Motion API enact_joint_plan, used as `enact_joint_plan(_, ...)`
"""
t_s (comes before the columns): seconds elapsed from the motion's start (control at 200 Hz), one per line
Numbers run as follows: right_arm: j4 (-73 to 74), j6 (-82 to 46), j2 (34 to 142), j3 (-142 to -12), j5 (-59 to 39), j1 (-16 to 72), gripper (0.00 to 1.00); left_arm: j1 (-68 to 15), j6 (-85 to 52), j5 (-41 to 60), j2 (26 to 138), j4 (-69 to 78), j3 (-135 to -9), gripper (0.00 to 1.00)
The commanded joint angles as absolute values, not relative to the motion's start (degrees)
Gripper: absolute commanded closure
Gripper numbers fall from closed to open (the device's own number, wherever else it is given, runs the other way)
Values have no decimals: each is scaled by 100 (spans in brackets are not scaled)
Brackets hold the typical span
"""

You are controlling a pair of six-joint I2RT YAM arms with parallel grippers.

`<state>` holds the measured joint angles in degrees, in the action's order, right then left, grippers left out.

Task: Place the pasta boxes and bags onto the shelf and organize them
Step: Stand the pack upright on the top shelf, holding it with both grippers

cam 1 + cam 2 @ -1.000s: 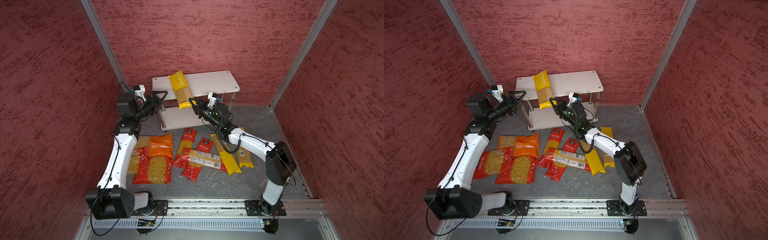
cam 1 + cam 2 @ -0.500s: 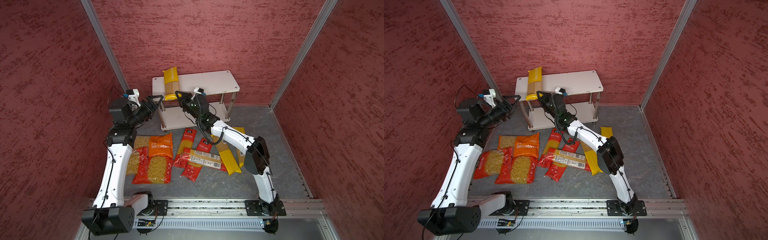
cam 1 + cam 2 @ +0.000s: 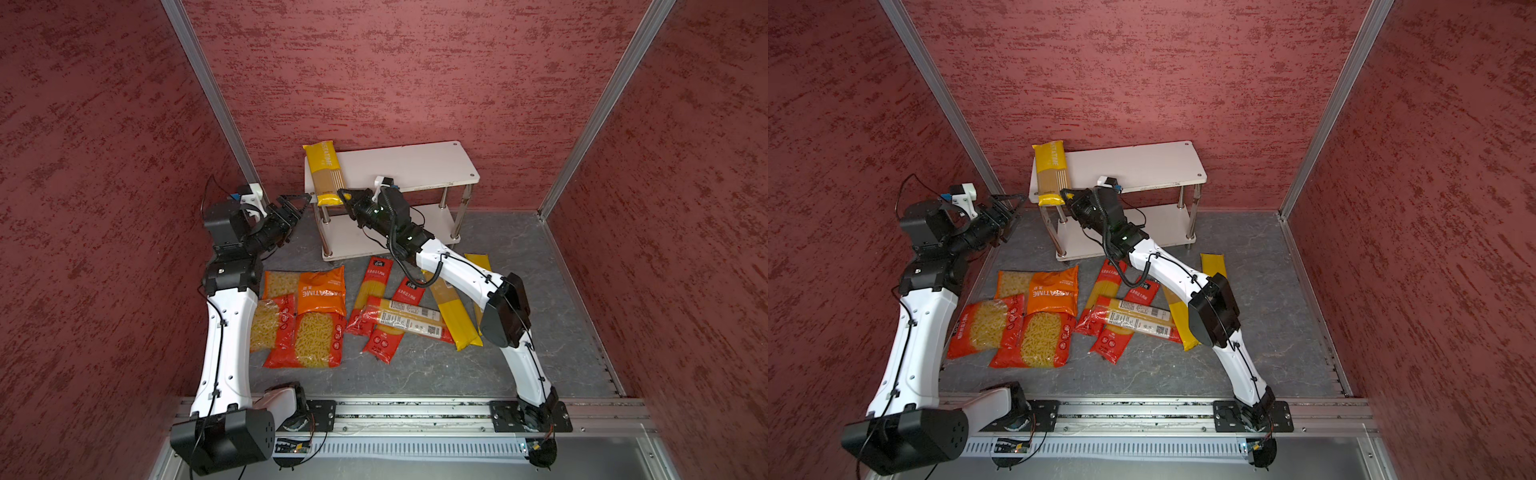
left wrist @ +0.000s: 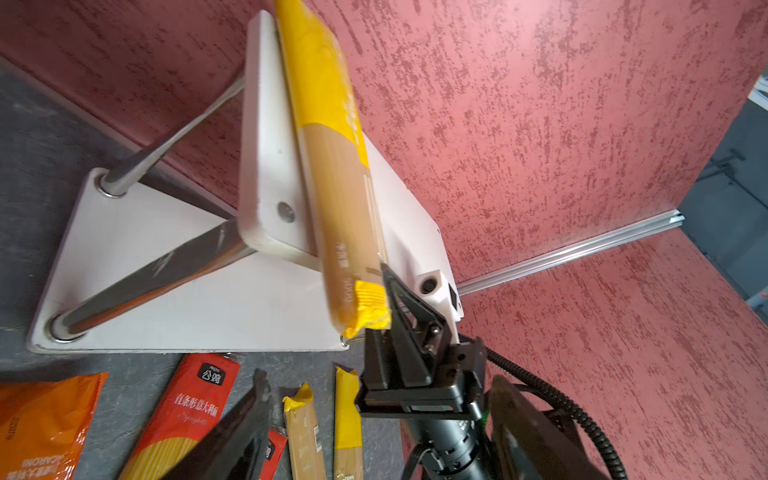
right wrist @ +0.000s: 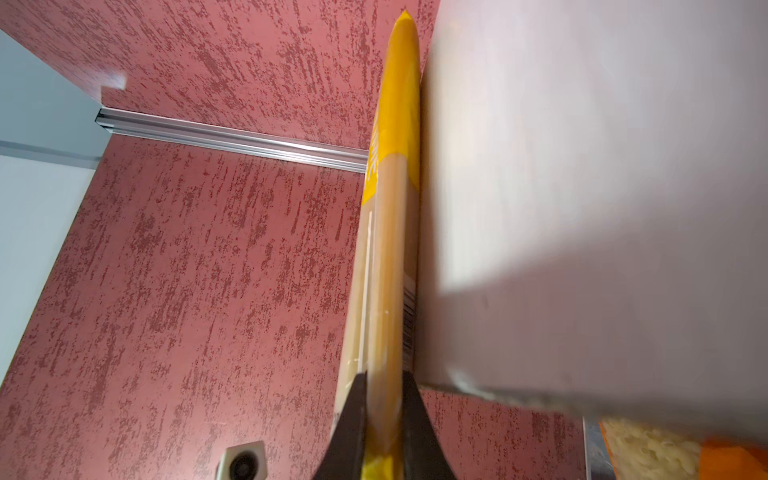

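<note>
Now, yellow spaghetti pack atop shelf.

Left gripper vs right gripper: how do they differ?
The left gripper has open, empty jaws; the right gripper is shut on the yellow spaghetti pack, at its near end. The left gripper hangs off the shelf, beside its end; the right gripper sits at the top board's front edge. Both point toward that pack.

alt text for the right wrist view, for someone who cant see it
Two black fingers of the right gripper are shut on the near end of a long yellow spaghetti pack, which stretches away from the camera flat along a white shelf board. Red textured walls fill much of the rest of the view.
</note>
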<state>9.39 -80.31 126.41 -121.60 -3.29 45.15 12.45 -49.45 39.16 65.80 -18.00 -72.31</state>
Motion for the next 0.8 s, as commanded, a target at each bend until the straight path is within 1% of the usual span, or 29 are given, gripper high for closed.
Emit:
enact_joint_plan(0.0, 1211, -8281, 12340, -12054, -425, 4500, 100, 1291, -5020, 4095, 6639, -1503, -7110, 18)
enact_joint_plan(0.025, 1213, -8325, 12331, -12050, -380, 4499, 100, 1292, -5068, 4115, 6692, -1461, -7117, 19)
enact_joint_plan(0.075, 1219, -8327, 12318, -12060, -218, 4492, 95, 1284, -5195, 4167, 6794, -1253, -7136, 19)
enact_joint_plan(0.135, 1167, -8287, 12329, -12139, -128, 4500, 93, 1241, -5361, 4201, 6920, -1015, -7158, 19)
enact_joint_plan(0.245, 994, -8331, 12494, -12452, -257, 4517, 86, 1073, -5449, 4140, 7169, -811, -7285, 20)
enact_joint_plan(0.326, 882, -8388, 12577, -12586, -377, 4551, 79, 912, -5416, 4057, 7362, -763, -7395, 22)
enact_joint_plan(0.396, 863, -8394, 12599, -12611, -457, 4578, 77, 783, -5406, 4021, 7530, -703, -7482, 25)
enact_joint_plan(0.491, 722, -8342, 12651, -12731, -594, 4621, 76, 634, -5402, 3973, 7745, -582, -7590, 29)
enact_joint_plan(0.621, 677, -8339, 12716, -12814, -709, 4647, 77, 522, -5389, 3964, 7978, -512, -7750, 38)
enact_joint_plan(0.686, 668, -8281, 12748, -12849, -716, 4666, 78, 519, -5369, 3949, 8044, -470, -7787, 47)
enact_joint_plan(0.797, 702, -8314, 12850, -12914, -697, 4671, 82, 591, -5248, 3895, 8067, -596, -7813, 61)
